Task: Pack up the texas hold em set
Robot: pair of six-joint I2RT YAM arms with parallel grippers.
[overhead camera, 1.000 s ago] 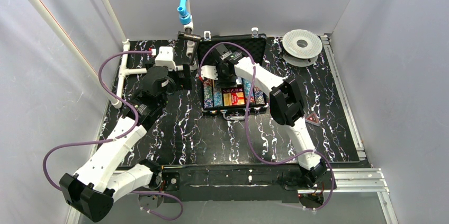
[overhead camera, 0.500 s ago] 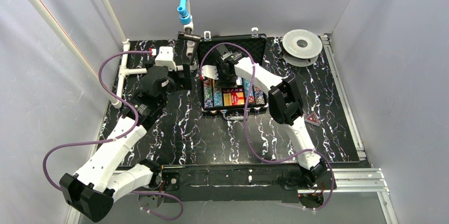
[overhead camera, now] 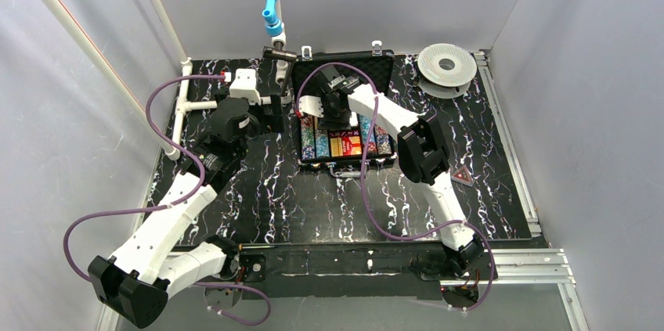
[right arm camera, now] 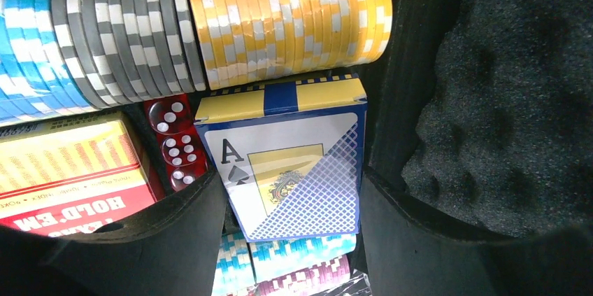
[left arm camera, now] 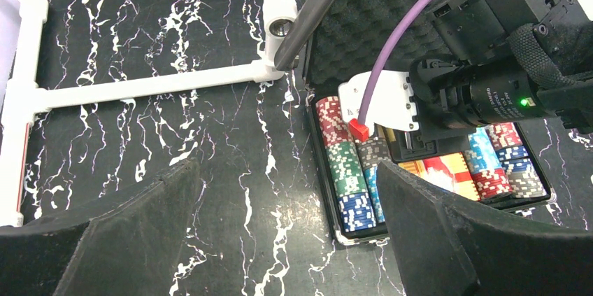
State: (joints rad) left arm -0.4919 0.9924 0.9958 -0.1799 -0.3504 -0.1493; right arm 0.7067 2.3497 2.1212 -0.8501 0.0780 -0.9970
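Showing the left gripper at centre left of the top view, its jaws spread wide over the bare marbled table, just beside the left wall of the open black briefcase. The case lies at upper centre with its lid raised. Chip rows fill its left side. In the right wrist view the right gripper reaches into the case, fingers pressed against both long edges of a blue card deck. Red dice and a red deck lie to the left, with yellow chips above. A round spool sits at upper right.
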